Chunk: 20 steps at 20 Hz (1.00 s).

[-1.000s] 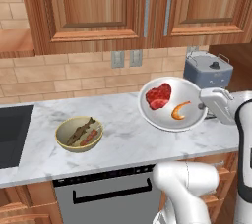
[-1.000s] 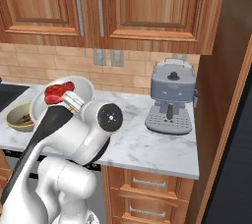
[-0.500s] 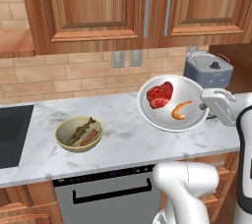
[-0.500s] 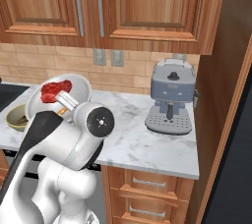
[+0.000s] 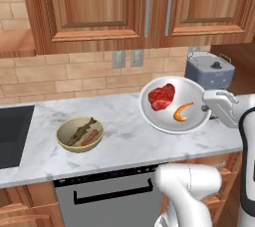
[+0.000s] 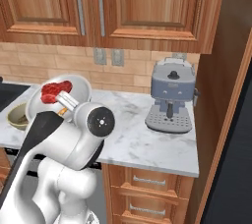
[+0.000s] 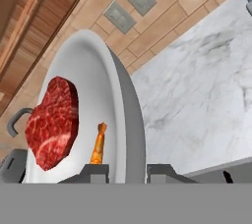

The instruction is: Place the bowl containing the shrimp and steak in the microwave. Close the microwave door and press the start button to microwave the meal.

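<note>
The shallow white-grey bowl (image 5: 172,121) hangs tilted above the marble counter, with my gripper (image 5: 205,107) shut on its right rim. Inside it lie the red steak (image 5: 162,96) and the small orange shrimp (image 5: 182,112). In the hand view the bowl (image 7: 120,105) stands on edge between my fingertips (image 7: 94,171), with my gripper (image 7: 128,171) on its rim, the steak (image 7: 51,122) at the left and the shrimp (image 7: 98,144) beside it. In the right base view the bowl (image 6: 78,86) and steak (image 6: 55,90) sit behind my arm. The microwave and its door are out of view.
A tan bowl with a brown fish (image 5: 79,134) rests on the counter to the left. A grey coffee machine (image 5: 209,71) (image 6: 170,95) stands at the counter's right end. A dark recess (image 5: 12,134) lies far left. Wooden cabinets (image 5: 124,7) hang overhead.
The bowl and my gripper hold nearly the same place. In the right base view my arm's elbow has swung a little to the left.
</note>
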{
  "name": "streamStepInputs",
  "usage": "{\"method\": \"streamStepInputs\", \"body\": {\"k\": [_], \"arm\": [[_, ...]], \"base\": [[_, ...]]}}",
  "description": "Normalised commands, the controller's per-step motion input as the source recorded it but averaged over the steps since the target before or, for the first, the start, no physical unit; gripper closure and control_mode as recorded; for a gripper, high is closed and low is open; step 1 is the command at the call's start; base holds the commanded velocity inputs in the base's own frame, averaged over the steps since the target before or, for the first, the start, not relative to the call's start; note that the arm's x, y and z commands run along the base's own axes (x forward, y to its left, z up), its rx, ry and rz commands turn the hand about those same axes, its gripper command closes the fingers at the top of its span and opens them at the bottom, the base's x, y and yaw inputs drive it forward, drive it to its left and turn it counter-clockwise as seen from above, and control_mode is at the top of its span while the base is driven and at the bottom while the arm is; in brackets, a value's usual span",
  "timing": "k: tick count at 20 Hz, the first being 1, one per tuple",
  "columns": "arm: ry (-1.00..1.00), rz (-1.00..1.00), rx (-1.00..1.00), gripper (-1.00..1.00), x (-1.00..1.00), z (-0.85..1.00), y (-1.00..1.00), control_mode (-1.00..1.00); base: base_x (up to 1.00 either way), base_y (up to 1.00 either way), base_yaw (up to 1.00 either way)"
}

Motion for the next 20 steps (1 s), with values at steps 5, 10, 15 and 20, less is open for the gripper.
{"method": "streamStepInputs", "body": {"k": [5,10,15,20], "arm": [[0.0,0.0,0.0,1.0,0.0,0.0,0.0,1.0],[0.0,0.0,0.0,1.0,0.0,0.0,0.0,1.0],[0.0,0.0,0.0,1.0,0.0,0.0,0.0,1.0],[0.0,0.0,0.0,1.0,0.0,0.0,0.0,1.0]], "base": [[-0.71,-0.01,0.0],[-0.75,0.02,-0.01],[-0.76,0.02,-0.14],[-0.72,0.0,-0.25]]}}
